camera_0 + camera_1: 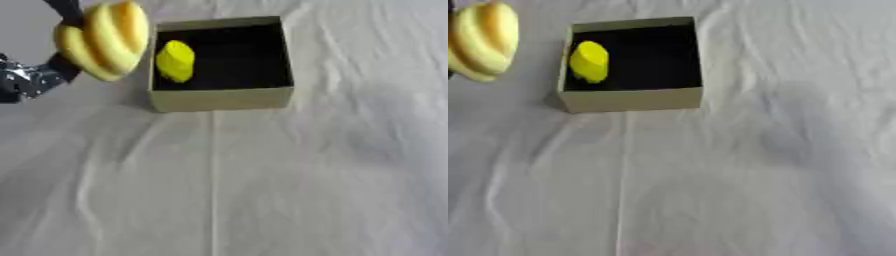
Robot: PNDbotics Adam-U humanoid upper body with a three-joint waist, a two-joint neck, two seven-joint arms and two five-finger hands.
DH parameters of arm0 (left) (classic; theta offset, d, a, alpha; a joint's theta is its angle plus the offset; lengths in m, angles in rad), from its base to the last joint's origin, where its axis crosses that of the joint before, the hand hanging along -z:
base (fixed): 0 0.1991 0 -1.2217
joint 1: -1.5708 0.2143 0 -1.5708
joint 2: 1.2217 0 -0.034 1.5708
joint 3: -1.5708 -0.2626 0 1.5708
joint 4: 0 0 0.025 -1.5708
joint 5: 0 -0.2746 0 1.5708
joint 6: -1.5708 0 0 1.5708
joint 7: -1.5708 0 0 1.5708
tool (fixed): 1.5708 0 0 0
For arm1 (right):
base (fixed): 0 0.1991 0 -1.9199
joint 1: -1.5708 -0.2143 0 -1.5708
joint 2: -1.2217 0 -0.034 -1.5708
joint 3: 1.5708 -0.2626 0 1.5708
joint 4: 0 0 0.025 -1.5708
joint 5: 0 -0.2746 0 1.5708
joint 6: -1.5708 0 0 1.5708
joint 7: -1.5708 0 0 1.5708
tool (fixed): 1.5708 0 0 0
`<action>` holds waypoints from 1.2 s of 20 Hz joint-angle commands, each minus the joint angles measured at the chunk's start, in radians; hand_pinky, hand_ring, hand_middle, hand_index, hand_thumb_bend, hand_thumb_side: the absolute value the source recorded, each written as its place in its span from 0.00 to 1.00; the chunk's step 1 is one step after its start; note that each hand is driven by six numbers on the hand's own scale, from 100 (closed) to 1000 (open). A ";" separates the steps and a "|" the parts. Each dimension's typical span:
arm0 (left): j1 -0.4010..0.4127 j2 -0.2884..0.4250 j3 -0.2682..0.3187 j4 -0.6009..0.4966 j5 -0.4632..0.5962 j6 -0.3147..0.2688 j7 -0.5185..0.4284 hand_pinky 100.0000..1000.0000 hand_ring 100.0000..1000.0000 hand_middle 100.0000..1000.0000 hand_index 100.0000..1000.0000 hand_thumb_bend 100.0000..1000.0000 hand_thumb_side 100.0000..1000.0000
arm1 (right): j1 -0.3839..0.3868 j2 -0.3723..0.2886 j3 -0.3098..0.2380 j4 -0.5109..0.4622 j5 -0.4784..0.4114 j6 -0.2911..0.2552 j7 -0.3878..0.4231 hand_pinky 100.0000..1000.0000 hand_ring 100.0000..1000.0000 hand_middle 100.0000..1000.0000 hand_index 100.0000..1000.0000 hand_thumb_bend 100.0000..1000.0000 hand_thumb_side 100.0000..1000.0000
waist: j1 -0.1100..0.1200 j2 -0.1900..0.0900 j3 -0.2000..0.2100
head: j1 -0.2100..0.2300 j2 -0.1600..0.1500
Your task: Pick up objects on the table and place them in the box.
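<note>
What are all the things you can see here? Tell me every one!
bread roll: one, yellow, held up in the air just left of the box
lemon-like fruit: one, bright yellow, inside the box at its left side
box: one, tan outside and black inside, open top, on the far part of the table
tablecloth: one, white and wrinkled, covering the table
left hand: one, black with a silver joint, upper left, holding the bread roll; its fingers are mostly hidden

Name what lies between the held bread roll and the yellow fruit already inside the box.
Only the box's left wall separates the bread roll, held by the left hand, from the yellow fruit; the left eye view shows it best.
</note>
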 commanded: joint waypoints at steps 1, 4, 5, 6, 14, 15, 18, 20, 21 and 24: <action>-0.068 -0.051 -0.007 0.014 0.032 0.036 -0.034 0.61 0.54 0.46 0.48 0.00 0.00 | -0.008 -0.033 -0.006 -0.016 -0.010 -0.004 0.002 0.90 0.74 0.35 0.69 0.00 0.53 | -0.002 -0.029 -0.006 | 0.011 -0.012; -0.144 -0.140 -0.040 0.111 0.031 0.025 -0.070 0.62 0.55 0.46 0.49 0.00 0.00 | -0.017 -0.038 -0.002 -0.016 -0.018 -0.011 0.006 0.90 0.74 0.35 0.69 0.00 0.54 | -0.007 -0.032 -0.015 | 0.021 -0.012; -0.166 -0.173 -0.054 0.160 0.018 0.016 -0.084 0.62 0.55 0.47 0.49 0.00 0.00 | -0.021 -0.039 0.000 -0.016 -0.022 -0.015 0.008 0.90 0.74 0.35 0.69 0.00 0.53 | -0.009 -0.033 -0.020 | 0.025 -0.012; -0.185 -0.202 -0.066 0.210 0.002 0.001 -0.095 0.62 0.55 0.47 0.49 0.00 0.00 | -0.025 -0.040 0.002 -0.016 -0.025 -0.018 0.011 0.90 0.74 0.35 0.69 0.00 0.53 | -0.011 -0.033 -0.024 | 0.027 -0.012; -0.253 -0.370 -0.074 0.626 -0.232 -0.149 -0.029 0.63 0.56 0.48 0.51 0.00 0.00 | -0.048 -0.032 0.017 -0.016 -0.044 -0.029 0.037 0.90 0.74 0.35 0.69 0.00 0.53 | -0.013 -0.031 -0.058 | 0.048 -0.011; -0.255 -0.383 -0.067 0.660 -0.254 -0.160 -0.016 0.63 0.56 0.49 0.51 0.00 0.00 | -0.050 -0.029 0.018 -0.016 -0.046 -0.028 0.039 0.90 0.74 0.35 0.69 0.00 0.53 | -0.013 -0.030 -0.062 | 0.050 -0.011; -0.259 -0.415 -0.050 0.749 -0.305 -0.189 0.013 0.64 0.57 0.49 0.52 0.00 0.00 | -0.054 -0.021 0.021 -0.016 -0.050 -0.022 0.047 0.90 0.74 0.35 0.69 0.00 0.53 | -0.012 -0.027 -0.070 | 0.053 -0.012; -0.259 -0.429 -0.043 0.789 -0.326 -0.208 0.025 0.65 0.58 0.51 0.54 0.00 0.00 | -0.056 -0.015 0.020 -0.016 -0.052 -0.016 0.048 0.91 0.74 0.35 0.69 0.00 0.54 | -0.011 -0.026 -0.072 | 0.054 -0.013; -0.258 -0.433 -0.041 0.805 -0.335 -0.217 0.029 0.66 0.59 0.52 0.55 0.00 0.00 | -0.057 -0.012 0.019 -0.016 -0.053 -0.013 0.049 0.91 0.74 0.35 0.69 0.00 0.54 | -0.010 -0.025 -0.073 | 0.054 -0.014; -0.256 -0.444 -0.037 0.835 -0.363 -0.234 0.039 0.70 0.65 0.58 0.64 0.00 0.00 | -0.058 -0.011 0.017 -0.016 -0.055 -0.012 0.050 0.90 0.74 0.35 0.69 0.00 0.54 | -0.011 -0.025 -0.075 | 0.054 -0.015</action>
